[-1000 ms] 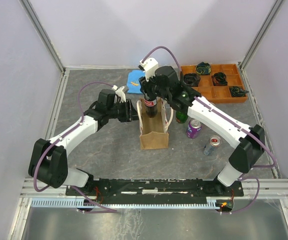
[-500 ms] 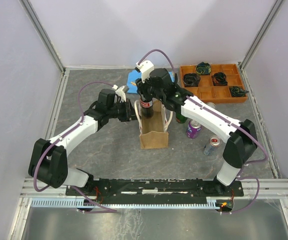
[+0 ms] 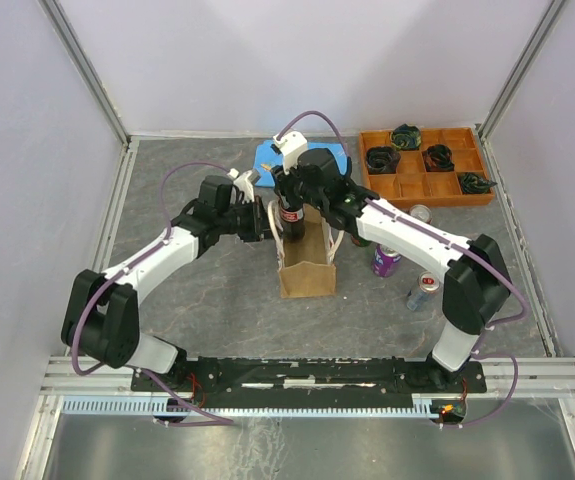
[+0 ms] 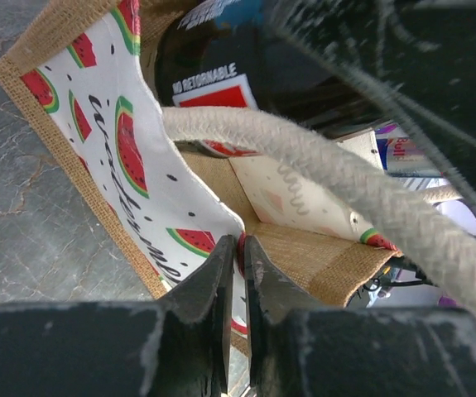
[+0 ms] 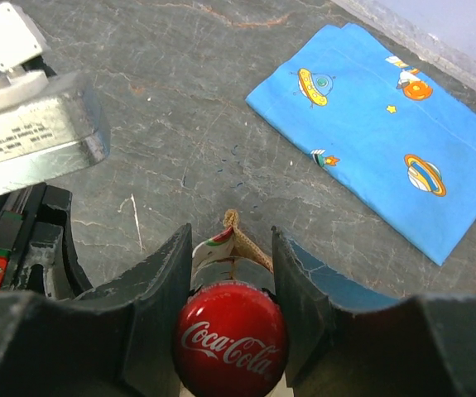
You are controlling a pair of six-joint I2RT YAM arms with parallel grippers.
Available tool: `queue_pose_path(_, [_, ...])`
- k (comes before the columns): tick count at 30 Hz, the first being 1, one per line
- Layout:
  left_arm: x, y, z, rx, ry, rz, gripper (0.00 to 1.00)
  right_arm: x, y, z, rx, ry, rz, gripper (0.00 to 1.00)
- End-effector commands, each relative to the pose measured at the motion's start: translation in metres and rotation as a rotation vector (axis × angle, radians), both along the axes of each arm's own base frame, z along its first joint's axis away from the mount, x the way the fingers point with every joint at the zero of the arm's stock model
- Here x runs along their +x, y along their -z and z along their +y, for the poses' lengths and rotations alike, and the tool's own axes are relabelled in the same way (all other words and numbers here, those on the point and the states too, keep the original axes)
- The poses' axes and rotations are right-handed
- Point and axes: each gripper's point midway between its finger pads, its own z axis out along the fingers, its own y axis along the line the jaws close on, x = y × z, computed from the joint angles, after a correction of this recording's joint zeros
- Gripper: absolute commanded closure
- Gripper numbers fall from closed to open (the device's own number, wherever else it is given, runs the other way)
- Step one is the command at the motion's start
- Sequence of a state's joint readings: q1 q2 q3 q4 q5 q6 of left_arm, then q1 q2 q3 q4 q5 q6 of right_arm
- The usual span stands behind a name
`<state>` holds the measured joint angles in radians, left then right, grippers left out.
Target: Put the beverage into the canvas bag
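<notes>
Left hand (image 4: 239, 248): fingers nearly together, pinching the top rim of 1 side wall of the small tan canvas bag (image 3: 307, 275) with watermelon print. I hold that rim to keep the mouth spread and stop the soft wall folding inward (the bag looks too limp to stay open by itself). The cream rope handle (image 4: 320, 174) hangs across my left wrist view, close to the opening. It could snag whatever comes down.

Right hand (image 5: 231, 252): closed on the neck of the dark cola bottle (image 5: 231, 343), just below its red Coca-Cola cap. A neck grip keeps the bottle upright and leaves the wide body free to pass between the walls.

Bottle position: upright at the far end of the bag's mouth, with a corner of the rim showing just beyond it. The label sits close behind the wall I am pinching. I cannot tell how deep the base sits, or whether it touches the bottom.

Judgement: lowering stage, release not yet due.

The blue space-print cloth (image 5: 378, 124) lies flat on the grey bench (image 5: 138, 124) beyond the bag and plays no part.
</notes>
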<state>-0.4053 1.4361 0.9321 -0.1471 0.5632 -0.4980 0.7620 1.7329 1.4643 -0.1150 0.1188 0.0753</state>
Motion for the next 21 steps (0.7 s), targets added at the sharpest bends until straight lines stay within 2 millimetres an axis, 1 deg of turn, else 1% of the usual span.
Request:
queue_pose_path(1, [0.007, -0.006, -0.004, -0.007, 0.021, -0.014, 0.85, 0.016, -0.08, 0.01, 0.201, 0.029, -0.208, 1.0])
queue_pose_path(13, [0.012, -0.006, -0.01, -0.014, 0.043, -0.006, 0.86, 0.021, -0.053, 0.015, 0.169, 0.023, -0.189, 1.0])
queue_pose_path(21, [0.016, -0.008, -0.012, -0.015, 0.053, -0.014, 0.86, 0.022, -0.044, 0.017, 0.152, 0.016, -0.175, 1.0])
